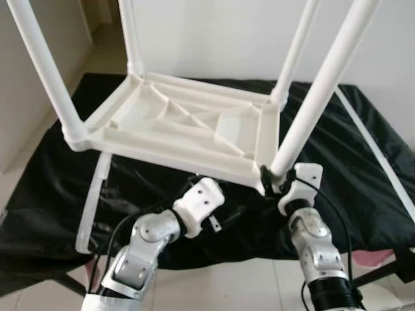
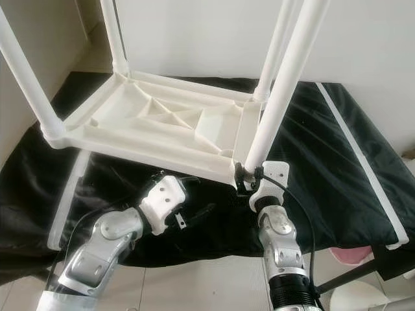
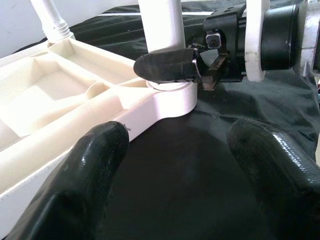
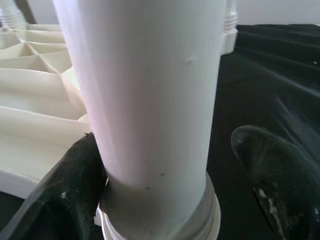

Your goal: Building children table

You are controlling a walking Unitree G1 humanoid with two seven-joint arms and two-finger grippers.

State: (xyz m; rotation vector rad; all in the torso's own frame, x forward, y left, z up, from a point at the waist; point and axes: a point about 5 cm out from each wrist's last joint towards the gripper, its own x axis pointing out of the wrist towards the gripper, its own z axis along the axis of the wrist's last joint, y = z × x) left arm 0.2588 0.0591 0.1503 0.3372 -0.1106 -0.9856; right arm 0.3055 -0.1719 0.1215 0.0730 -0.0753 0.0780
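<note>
1. On the black cloth-covered table (image 1: 363,168) lies the white plastic children's tabletop (image 1: 188,126), upside down, its ribbed underside facing up.
2. Four white plastic tube legs stand in its corner sockets; the near-right leg (image 1: 318,97) is the one being handled.
3. At the base of that leg sits the right gripper (image 2: 246,176). Its fingers are apart around the tube, one finger (image 4: 60,195) touching it, the other clear of it.
4. Just below the tabletop's near edge hovers the left gripper (image 3: 175,165), fingers spread and holding nothing, pointing toward the same corner.
5. A loose white plastic strip (image 1: 94,201) lies on the cloth at the left; another long white strip (image 2: 360,162) lies at the right.
6. Judging by this, the legs are all in and assembly looks nearly finished; seating this last leg firmly and turning the children's table upright seem to remain.
</note>
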